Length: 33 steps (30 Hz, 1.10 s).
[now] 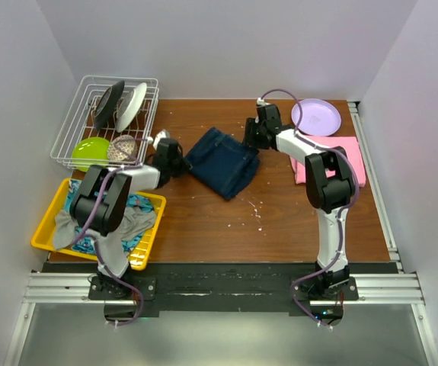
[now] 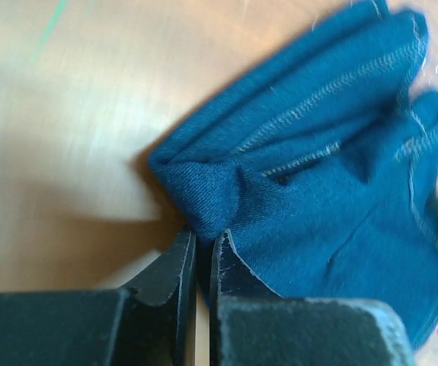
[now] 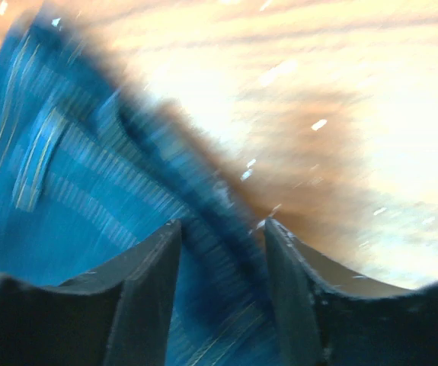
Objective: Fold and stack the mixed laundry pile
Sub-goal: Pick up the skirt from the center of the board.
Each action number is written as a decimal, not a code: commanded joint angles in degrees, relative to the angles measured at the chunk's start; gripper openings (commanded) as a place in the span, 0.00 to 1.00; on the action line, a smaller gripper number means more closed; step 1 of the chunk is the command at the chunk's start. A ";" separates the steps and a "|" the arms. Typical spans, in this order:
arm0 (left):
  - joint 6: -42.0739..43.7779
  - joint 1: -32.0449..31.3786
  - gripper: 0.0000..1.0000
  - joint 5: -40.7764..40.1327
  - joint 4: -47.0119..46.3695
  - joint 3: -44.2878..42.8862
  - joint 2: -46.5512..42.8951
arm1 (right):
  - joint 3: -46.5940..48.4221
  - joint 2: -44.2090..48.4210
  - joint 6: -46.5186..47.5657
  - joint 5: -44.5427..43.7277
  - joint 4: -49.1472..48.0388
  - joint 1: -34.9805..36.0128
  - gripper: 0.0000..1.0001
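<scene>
The dark blue pair of jeans lies folded on the middle of the table. My left gripper is at its left corner, shut on a pinch of denim; the jaws are almost together with cloth between them. My right gripper is at the jeans' far right edge, open, its fingers either side of a denim fold in a blurred view. The pink T-shirt lies folded at the right. The grey garment and the blue-turquoise patterned cloth lie in the tray.
A yellow tray sits at the front left. A wire dish rack with plates and a green bowl stands at the back left. A purple plate lies at the back right. White walls close in both sides.
</scene>
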<state>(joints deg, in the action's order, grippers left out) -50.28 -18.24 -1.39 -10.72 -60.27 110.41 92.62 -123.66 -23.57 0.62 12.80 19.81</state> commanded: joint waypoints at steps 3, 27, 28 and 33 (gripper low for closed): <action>-8.33 -6.18 0.01 -8.89 2.02 16.66 -14.60 | 9.15 -2.11 2.57 -0.80 3.90 -2.59 0.60; 37.71 -3.91 0.73 17.28 28.80 -21.97 -7.42 | -51.64 41.91 -26.16 2.54 -24.28 1.27 0.99; 38.32 -3.91 0.73 18.34 29.44 -23.91 -4.62 | -53.31 42.79 -26.87 2.19 -26.14 1.72 0.99; 38.59 -3.91 0.73 20.37 30.58 -28.50 -0.73 | -59.74 41.83 -28.89 2.89 -39.13 3.21 0.99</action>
<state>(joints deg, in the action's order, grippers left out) -15.35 -22.28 13.91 16.36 -84.36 108.88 34.98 -82.70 -48.27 3.05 -10.07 22.57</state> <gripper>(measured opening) 0.729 0.986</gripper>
